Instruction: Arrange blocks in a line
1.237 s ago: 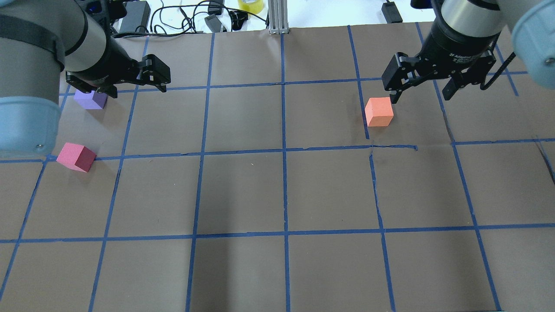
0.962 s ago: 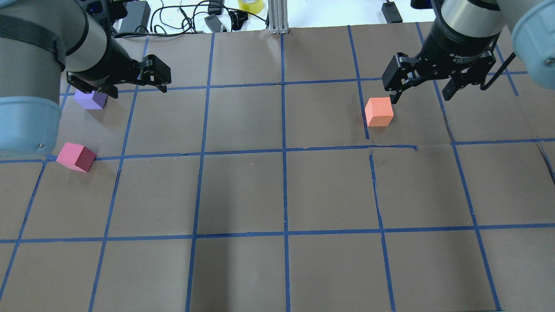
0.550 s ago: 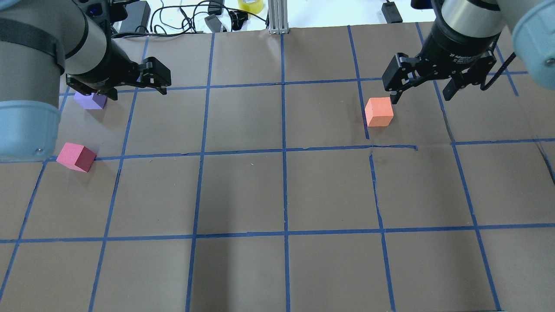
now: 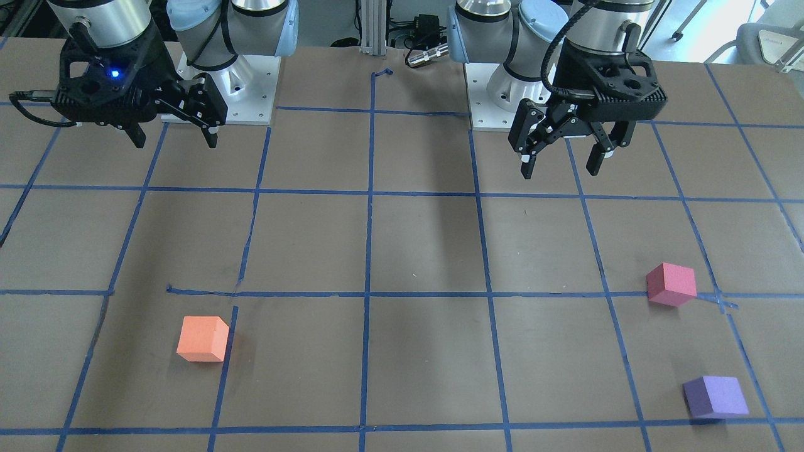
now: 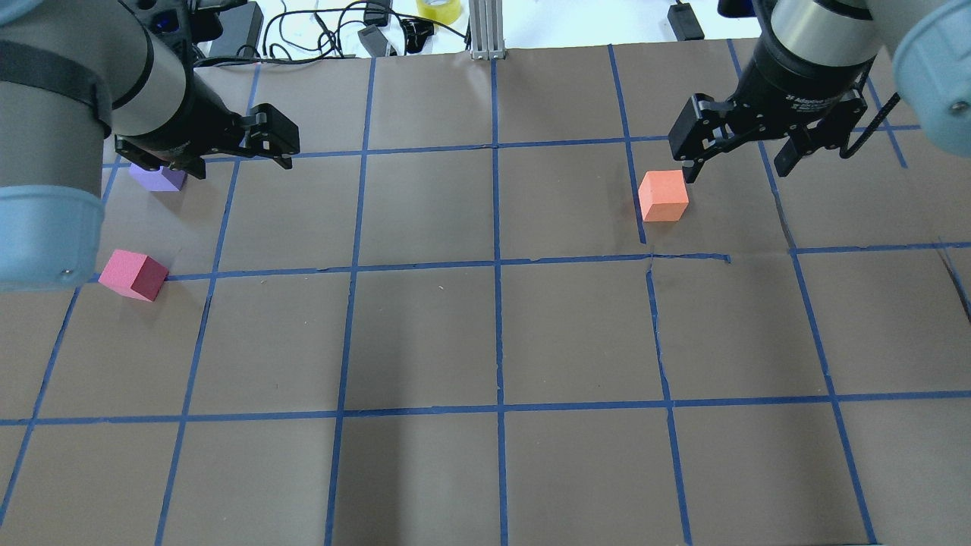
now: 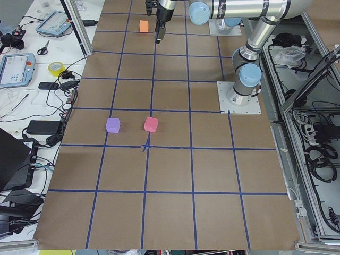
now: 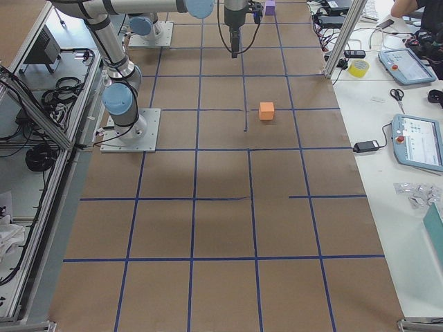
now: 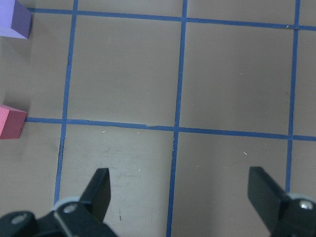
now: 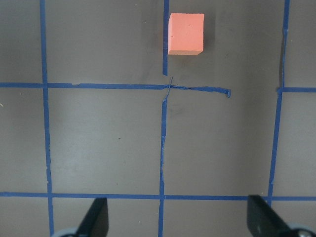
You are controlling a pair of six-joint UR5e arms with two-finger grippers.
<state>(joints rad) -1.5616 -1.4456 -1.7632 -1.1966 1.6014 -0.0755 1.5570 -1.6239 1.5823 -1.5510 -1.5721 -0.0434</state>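
The orange block (image 5: 663, 196) (image 4: 202, 339) lies on the brown gridded table, in front of my right gripper (image 5: 736, 171) (image 4: 176, 141), which hangs open and empty above the table; the block is at the top of the right wrist view (image 9: 186, 33). The pinkish-red block (image 5: 134, 274) (image 4: 671, 284) and the purple block (image 5: 157, 179) (image 4: 715, 397) lie apart on the left side. My left gripper (image 5: 241, 163) (image 4: 560, 168) is open and empty, raised beside the purple block. Both of those blocks show at the left edge of the left wrist view (image 8: 11, 122) (image 8: 15, 19).
Cables, power bricks and a yellow tape roll (image 5: 438, 9) lie beyond the table's far edge, next to an aluminium post (image 5: 485, 30). The arms' base plates (image 4: 220, 94) sit at the robot side. Blue tape lines grid the table.
My left arm has crept slightly toward the robot side. The right arm and all three blocks have not moved. Both grippers stay open.
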